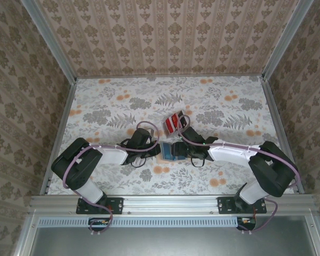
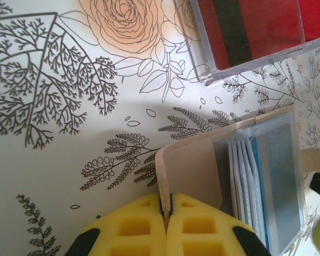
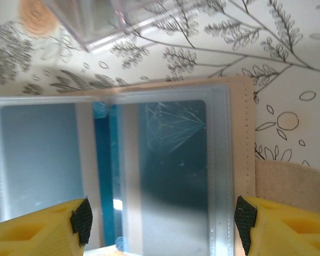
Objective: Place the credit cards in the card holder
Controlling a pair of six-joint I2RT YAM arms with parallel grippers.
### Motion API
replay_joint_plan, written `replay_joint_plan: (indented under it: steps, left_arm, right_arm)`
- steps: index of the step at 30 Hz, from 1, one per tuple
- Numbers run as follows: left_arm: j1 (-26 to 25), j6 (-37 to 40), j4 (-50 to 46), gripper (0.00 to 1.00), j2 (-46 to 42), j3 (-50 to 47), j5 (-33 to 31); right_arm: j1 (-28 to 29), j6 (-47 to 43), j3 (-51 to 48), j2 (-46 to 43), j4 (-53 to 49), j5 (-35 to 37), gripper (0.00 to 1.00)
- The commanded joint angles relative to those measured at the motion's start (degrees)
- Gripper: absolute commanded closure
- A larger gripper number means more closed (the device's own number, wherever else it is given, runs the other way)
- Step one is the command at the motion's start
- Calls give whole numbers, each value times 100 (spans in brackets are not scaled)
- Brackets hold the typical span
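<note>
1. Left hand [image 2: 166,207]: closed. I see its 2 yellow fingers pressed together on the edge of the tan outer flap of the card holder [image 2: 194,162], pinching that flap between them.

2. Right hand [image 3: 162,220]: open. Its 2 yellow fingers, each with a black pad, stand wide apart low in the right wrist view. A clear sleeve of the card holder lies between them. I cannot tell whether either pad touches the sleeve.

3. Card holder: lying open on the floral bench [image 1: 122,106], near the middle, between the 2 hands, which meet it from opposite sides. The inside is bluish-grey, with several clear plastic sleeves fanned out. The tan cover shows as a stitched border along the right edge in the right wrist view.

4. Credit cards [image 1: 173,122]: a red pile sitting in a clear plastic case [image 2: 256,60], just beyond the card holder on the far side and apart from it. A dark stripe runs across the top card. Neither hand touches the cards or the case. I see no red card in the sleeves facing the cameras.
</note>
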Motion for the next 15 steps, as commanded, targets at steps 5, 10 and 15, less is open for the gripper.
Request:
replay_joint_plan:
  steps: [5, 10, 15]
  left_arm:
    - [-45, 49, -395, 100, -51, -35, 11]
    - [-38, 75, -428, 100, -45, -41, -10]
    - [-44, 87, -439, 100, -78, -35, -42]
  right_arm:
    - [-27, 20, 131, 386, 14, -190, 26]
    - [-4, -15, 175, 380, 134, -345, 26]
    - [10, -37, 156, -28, -132, -16, 26]
